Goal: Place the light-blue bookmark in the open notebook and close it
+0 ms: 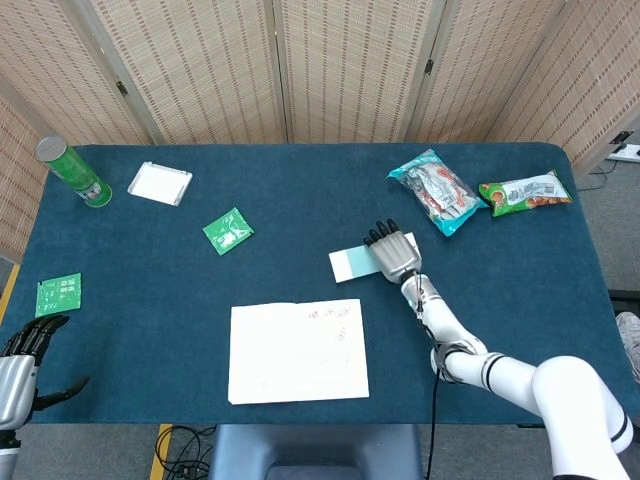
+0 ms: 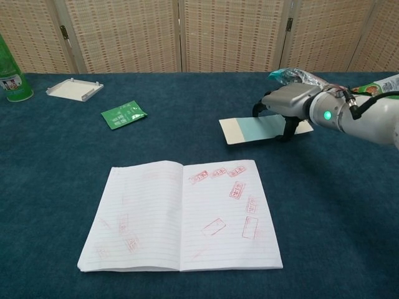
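Beyond the open notebook (image 1: 298, 351), toward its far right corner, is one light-blue bookmark (image 1: 352, 264), lifted just off the blue table (image 1: 300, 190) and apart from the pages. Over the bookmark's right end sits the right hand (image 1: 394, 254), fingers curled down onto it, gripping the card. One notebook lies open, red stamps scattered on its right page. Left of the notebook at the table's near edge waits the left hand (image 1: 22, 368), fingers apart and holding nothing.

Counted around the notebook: two green sachets, one (image 1: 228, 230) beyond its left page and one (image 1: 58, 295) far to its left; two snack bags (image 1: 438, 192) beyond the bookmark; one white tray (image 1: 160, 183); one green can (image 1: 74, 171).

Only the head view shows the left hand and the far-left sachet; the chest view shows the stamps clearly.
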